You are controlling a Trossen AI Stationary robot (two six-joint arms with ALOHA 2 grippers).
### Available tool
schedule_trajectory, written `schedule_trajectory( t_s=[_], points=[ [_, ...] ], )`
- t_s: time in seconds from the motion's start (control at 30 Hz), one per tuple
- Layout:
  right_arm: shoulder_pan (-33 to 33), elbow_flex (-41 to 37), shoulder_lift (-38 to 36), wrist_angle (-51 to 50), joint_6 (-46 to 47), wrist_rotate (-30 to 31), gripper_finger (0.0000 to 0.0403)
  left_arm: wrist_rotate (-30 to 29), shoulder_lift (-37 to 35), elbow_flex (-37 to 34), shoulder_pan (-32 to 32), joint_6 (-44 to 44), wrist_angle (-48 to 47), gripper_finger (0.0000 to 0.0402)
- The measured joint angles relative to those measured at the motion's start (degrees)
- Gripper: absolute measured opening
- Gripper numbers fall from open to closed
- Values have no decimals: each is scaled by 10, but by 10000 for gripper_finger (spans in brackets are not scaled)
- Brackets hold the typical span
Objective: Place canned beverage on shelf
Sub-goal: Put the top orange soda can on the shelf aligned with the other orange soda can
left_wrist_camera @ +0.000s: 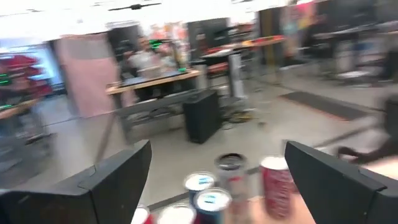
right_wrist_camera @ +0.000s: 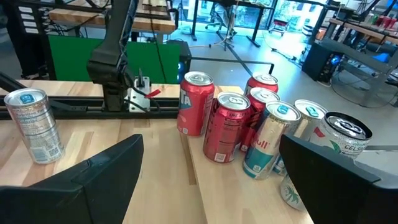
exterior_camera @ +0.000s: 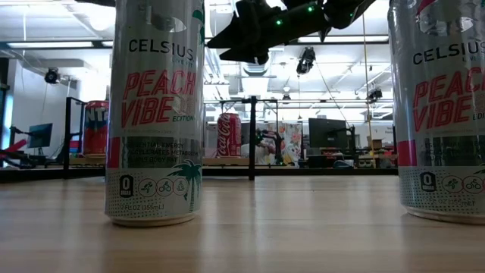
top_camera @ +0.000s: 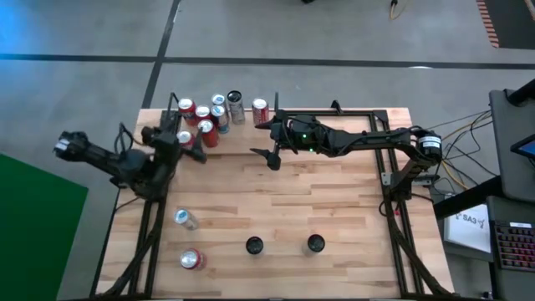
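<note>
A: How far along is the shelving?

B: Partly done, by the look of it. A cluster of cans (top_camera: 211, 117) already stands at the far left of the shelf (top_camera: 351, 113), with one red can (top_camera: 260, 110) a little apart to its right.

A: And what is left?

B: Four cans on the near part of the worktop (top_camera: 276, 201): a silver can (top_camera: 185, 219) and a red can (top_camera: 191, 259) standing near the left edge, and two dark-topped cans (top_camera: 254, 245) standing side by side towards the middle.

A: Does either arm carry one?

B: Neither. The left gripper (top_camera: 185, 140) sits just beside the cluster, fingers (left_wrist_camera: 112, 177) spread, nothing between them. The right gripper (top_camera: 269, 140) hangs over the worktop near the lone red can, fingers (right_wrist_camera: 93, 180) also spread and empty; in its wrist view the cluster stands just ahead.

A: So which step is in hand?

B: Hard to say for sure. Both arms are up by the shelf with empty fingers, so it looks like the gap between a placement and the next pick. The next can would have to come from the near side, well apart from both grippers.
</note>
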Motion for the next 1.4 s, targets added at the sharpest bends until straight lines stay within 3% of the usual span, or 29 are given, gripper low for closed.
schedule_trajectory(
  t_s=[0.17,0.27,0.37,0.43,0.6,0.77,0.97,1.0,1.13,1.2,1.33,1.4],
  points=[
    [0,0,0,-9,1,0,365,26,-15,-34,-107,-9,-7,354],
    [0,0,0,-12,2,0,365,126,-20,-64,-155,-51,-12,354],
    [0,0,0,-11,7,0,365,231,-21,-73,-164,-110,7,352],
    [0,0,0,-11,8,0,365,227,-12,-71,-160,-128,36,350],
    [0,0,0,-11,16,0,366,109,-1,-54,-159,-117,14,338],
    [0,0,0,-11,22,0,366,7,-12,-62,-159,-106,3,245],
    [0,0,0,-11,22,0,366,0,-51,-90,-160,-68,1,38],
    [0,0,0,-11,22,0,366,-1,-60,-94,-159,-65,1,20],
    [0,0,0,-16,15,0,366,5,-106,-120,-161,-61,2,9],
    [0,0,-1,-22,8,0,366,56,-131,-142,-163,-61,1,3],
    [-1,0,-5,-29,-7,0,366,363,-173,-190,-157,-90,-7,1],
    [-1,0,-6,-28,-10,0,366,470,-183,-210,-155,-106,-18,1]
  ],
)
